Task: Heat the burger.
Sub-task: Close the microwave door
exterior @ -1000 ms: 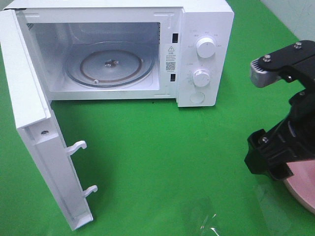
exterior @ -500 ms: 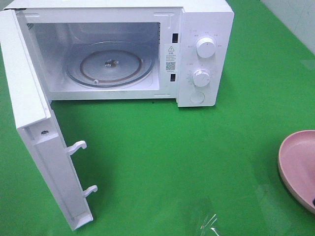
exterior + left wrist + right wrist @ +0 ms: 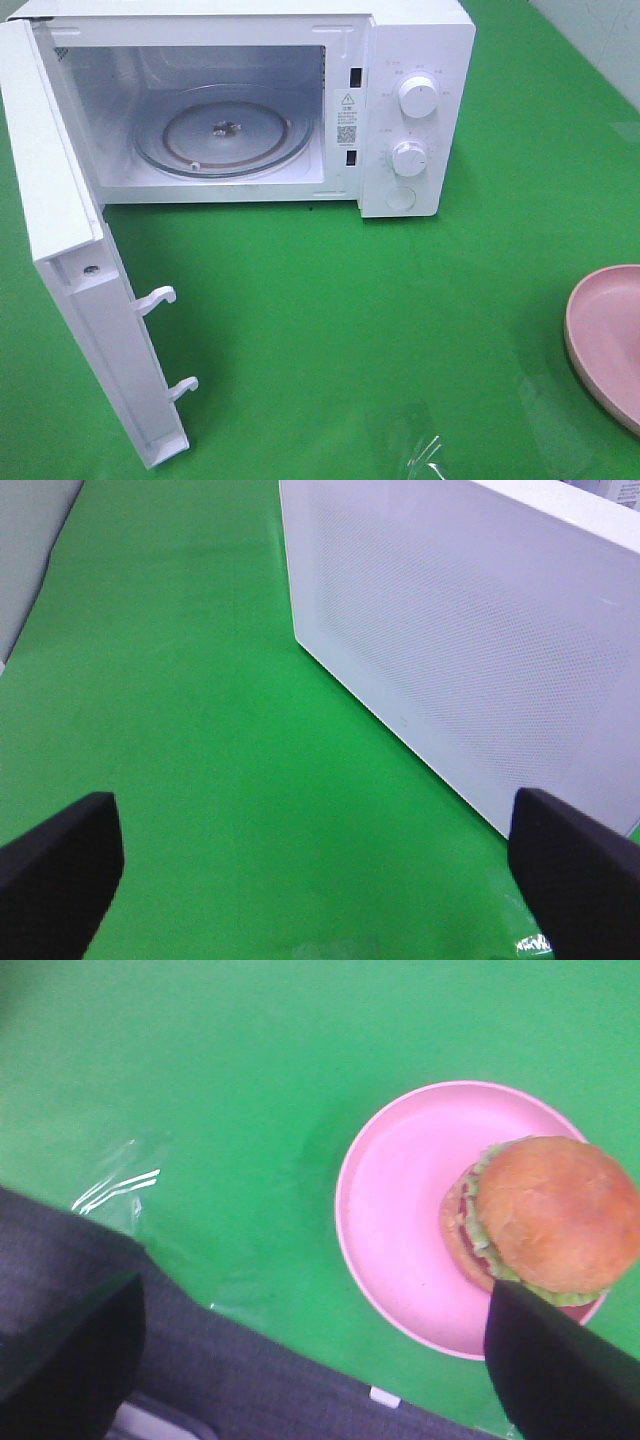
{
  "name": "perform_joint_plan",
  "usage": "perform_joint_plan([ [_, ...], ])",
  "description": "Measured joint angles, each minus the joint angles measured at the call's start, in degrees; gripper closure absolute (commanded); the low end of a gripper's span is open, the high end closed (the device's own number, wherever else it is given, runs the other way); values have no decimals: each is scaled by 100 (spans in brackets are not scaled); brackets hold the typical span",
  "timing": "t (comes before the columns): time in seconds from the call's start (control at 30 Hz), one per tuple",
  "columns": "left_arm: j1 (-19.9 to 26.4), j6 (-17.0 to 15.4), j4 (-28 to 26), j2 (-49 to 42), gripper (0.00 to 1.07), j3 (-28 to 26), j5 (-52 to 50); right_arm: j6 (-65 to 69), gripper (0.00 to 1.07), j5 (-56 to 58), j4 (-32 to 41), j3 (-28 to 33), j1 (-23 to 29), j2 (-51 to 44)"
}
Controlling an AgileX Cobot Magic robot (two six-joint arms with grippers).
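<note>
1. Microwave (image 3: pixel 400 90) stands at the far edge of the green table (image 3: pixel 350 300), its door (image 3: pixel 80 290) swung fully out toward the near left corner, with two latch hooks sticking out of the door's inner face.
2. The cavity is open to the front, and its glass turntable (image 3: pixel 222 130) lies bare.
3. A wide stretch of bare green table runs from the open cavity to the pink plate (image 3: pixel 605 340), which sits at the right edge and is cut off by the frame in the high view.
4. A crinkle of clear film (image 3: pixel 428 455) lies near the front edge.
5. In the right wrist view the burger (image 3: pixel 545 1215) sits on the plate, off-centre and close to its rim, bun up, with lettuce and tomato showing at the side.
6. The right fingers (image 3: pixel 555 1370) are spread wide apart and hold nothing; one dark fingertip overlaps the plate rim just beside the burger in that view, while the other (image 3: pixel 70 1360) is well apart from it, over bare table. Whether any fingertip touches the plate cannot be told.
7. The left fingers (image 3: pixel 575 875) are also spread wide and empty, above bare table beside the microwave's perforated white side wall (image 3: pixel 470 630).
8. A second ago the right arm filled the right side of the high view above the plate; now no arm shows there.
</note>
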Motion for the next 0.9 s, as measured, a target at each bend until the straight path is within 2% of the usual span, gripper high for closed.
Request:
perform_joint_plan([
  [0.03, 0, 0, 0, 0, 3, 0, 0, -92, 28, -23, 40, 0, -286, -378],
  [0.07, 0, 0, 0, 0, 3, 0, 0, -92, 28, -23, 40, 0, -286, -378],
  [0.13, 0, 0, 0, 0, 3, 0, 0, -126, 29, -69, 223, 0, -831, -1060],
  [0.23, 0, 0, 0, 0, 3, 0, 0, -132, 30, -97, 258, 0, -974, -1220],
  [0.3, 0, 0, 0, 0, 3, 0, 0, -160, 31, -241, 298, 34, -1381, -1748],
  [0.37, 0, 0, 0, 0, 3, 0, 0, -166, 31, -298, 298, 155, -1570, -1965],
  [0.47, 0, 0, 0, 0, 3, 0, 0, -166, 31, -315, 298, 229, -1656, -2045],
  [0.53, 0, 0, 0, 0, 3, 0, 0, -172, 31, -332, 298, 670, -1931, -2269],
  [0.6, 0, 0, 0, 0, 3, 0, 0, -172, 31, -344, 315, 865, -2000, -2269],
  [0.9, 0, 0, 0, 0, 3, 0, 0, -166, 31, -917, 327, 1117, -2011, -2269],
])
